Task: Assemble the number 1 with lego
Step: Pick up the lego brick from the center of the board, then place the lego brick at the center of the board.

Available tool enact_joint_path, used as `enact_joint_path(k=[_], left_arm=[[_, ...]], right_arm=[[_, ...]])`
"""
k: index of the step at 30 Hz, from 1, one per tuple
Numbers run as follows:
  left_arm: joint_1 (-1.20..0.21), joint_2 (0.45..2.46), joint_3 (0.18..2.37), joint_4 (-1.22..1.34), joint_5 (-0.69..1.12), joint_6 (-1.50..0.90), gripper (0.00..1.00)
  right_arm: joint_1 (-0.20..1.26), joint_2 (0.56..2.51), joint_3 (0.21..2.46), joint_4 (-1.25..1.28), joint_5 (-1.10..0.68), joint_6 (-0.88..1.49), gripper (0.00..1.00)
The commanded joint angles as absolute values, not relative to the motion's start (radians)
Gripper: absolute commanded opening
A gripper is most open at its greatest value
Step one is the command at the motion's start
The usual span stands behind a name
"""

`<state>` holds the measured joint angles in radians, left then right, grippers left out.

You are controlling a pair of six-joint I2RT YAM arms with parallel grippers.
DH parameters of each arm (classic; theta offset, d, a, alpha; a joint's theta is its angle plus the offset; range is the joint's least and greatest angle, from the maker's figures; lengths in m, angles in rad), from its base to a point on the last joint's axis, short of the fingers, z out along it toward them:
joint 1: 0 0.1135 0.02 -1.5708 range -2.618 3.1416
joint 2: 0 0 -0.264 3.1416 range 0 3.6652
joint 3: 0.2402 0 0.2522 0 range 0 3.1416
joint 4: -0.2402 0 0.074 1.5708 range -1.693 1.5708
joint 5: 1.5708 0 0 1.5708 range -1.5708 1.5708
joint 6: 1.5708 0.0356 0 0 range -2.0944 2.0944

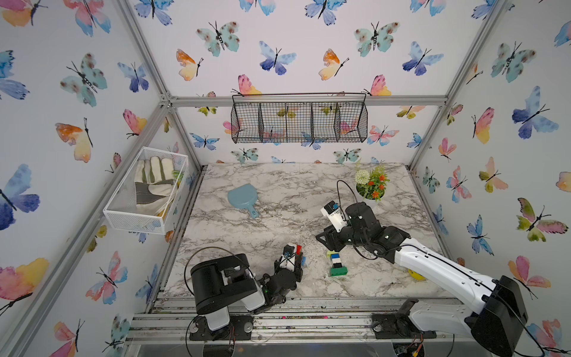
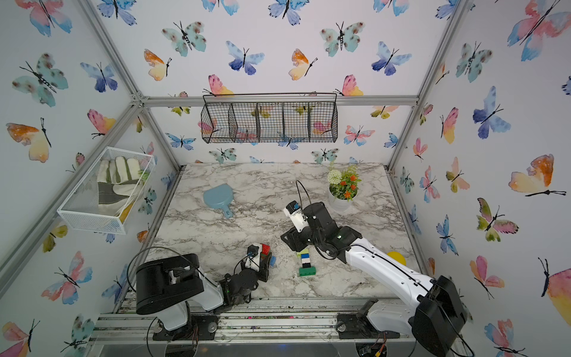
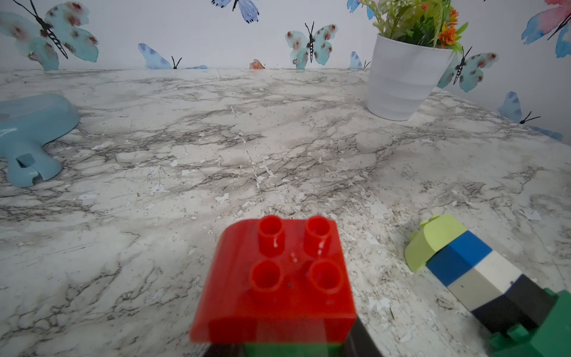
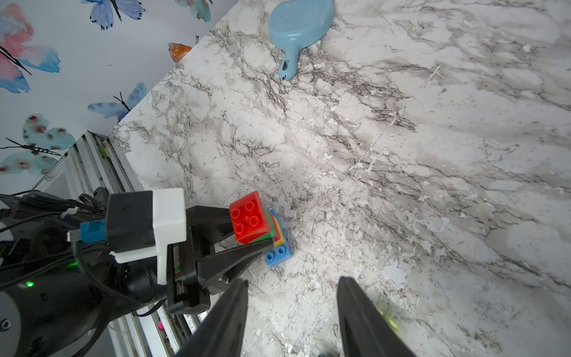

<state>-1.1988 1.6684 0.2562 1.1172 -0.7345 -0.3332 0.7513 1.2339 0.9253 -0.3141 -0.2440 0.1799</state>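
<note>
The left fingers (image 4: 228, 259) are clamping the red-topped stack (image 4: 248, 221), which is standing near the table's (image 1: 278, 216) front edge. The column (image 1: 335, 262) is lying just rightward, long axis front to back. The right fingers (image 4: 225, 318) are hanging apart, empty, near its far end.

Open table (image 1: 278, 225) centre, scoop (image 1: 244, 197) back-left, flower pot (image 2: 338, 202) back-right, lying lego column (image 1: 336, 262) front

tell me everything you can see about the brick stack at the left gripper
The brick stack looks like glossy plastic: a red four-stud brick with one rounded edge on top, green, yellow and red layers beneath, and a longer blue base with two studs showing. It seems to rest on the marble table, with the left gripper closed on its sides.
</note>
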Motion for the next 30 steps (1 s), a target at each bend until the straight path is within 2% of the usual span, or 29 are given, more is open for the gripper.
enact_joint_path(k=[1,6,10,13,20,30], left_arm=[[-1.191,1.531,0.332,0.802,-0.722,-0.377,0.25],[-1.139,1.342,0.469,0.267,-0.595,-0.518,0.12],[-0.992,1.268,0.621,-0.148,-0.411,-0.599,0.02],[-0.858,1.270,0.733,-0.357,-0.256,-0.577,0.00],[-0.660,1.497,1.078,-0.812,0.002,-0.483,0.00],[-0.599,1.802,1.321,-0.988,0.175,-0.352,0.00]], right_arm=[[0.733,1.211,0.970,-0.337,-0.211,0.219,0.51],[0.695,1.196,0.996,-0.369,-0.164,0.292,0.50],[0.667,1.166,0.995,-0.376,-0.121,0.342,0.49],[0.649,1.158,1.006,-0.389,-0.102,0.378,0.48],[0.632,1.177,1.003,-0.393,-0.114,0.436,0.47],[0.620,1.194,1.014,-0.376,-0.120,0.445,0.47]])
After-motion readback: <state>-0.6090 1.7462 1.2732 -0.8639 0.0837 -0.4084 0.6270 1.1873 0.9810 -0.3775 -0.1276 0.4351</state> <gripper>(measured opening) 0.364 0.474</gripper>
